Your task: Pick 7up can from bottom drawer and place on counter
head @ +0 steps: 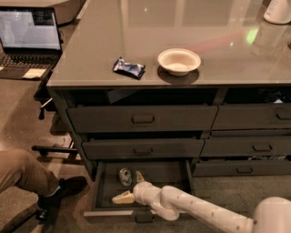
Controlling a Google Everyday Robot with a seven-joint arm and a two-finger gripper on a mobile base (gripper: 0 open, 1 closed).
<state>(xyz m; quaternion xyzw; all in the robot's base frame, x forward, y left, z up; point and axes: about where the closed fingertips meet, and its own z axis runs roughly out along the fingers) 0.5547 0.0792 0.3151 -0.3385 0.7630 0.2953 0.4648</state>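
A white, jointed robot arm [200, 211] reaches in from the lower right corner and ends inside the pulled-out, wide dark grey bottom drawer [166, 175]. Its two-finger gripper [126, 186] is down in the left half of that drawer with its jaws spread wide and holding nothing. One tan finger [122, 198] lies low and points left, and the other points towards the back of the drawer. The small silvery 7up can [124, 177], with greenish sides and a shiny top, stands upright on the drawer floor near the back. It is just left of the rear finger and above the front one. I cannot tell whether the rear finger touches it.

At the left edge, a person's leg in tan trousers [20, 170] ends in a dark shoe [68, 185] on the floor beside the cabinet.

Above the open drawer, the dark grey middle drawer [142, 149] and the top drawer [142, 119] are shut, each with a small handle.

Over them lies the large glossy grey bench [182, 27]. Near its front edge are a dark blue crumpled snack wrapper [129, 68] and, just to its right and apart from it, a round white bowl [179, 61].

Further back, an open laptop [31, 41] with a lit screen sits on a separate surface at the far left. A white vessel [277, 11] stands at the bench's far right corner.
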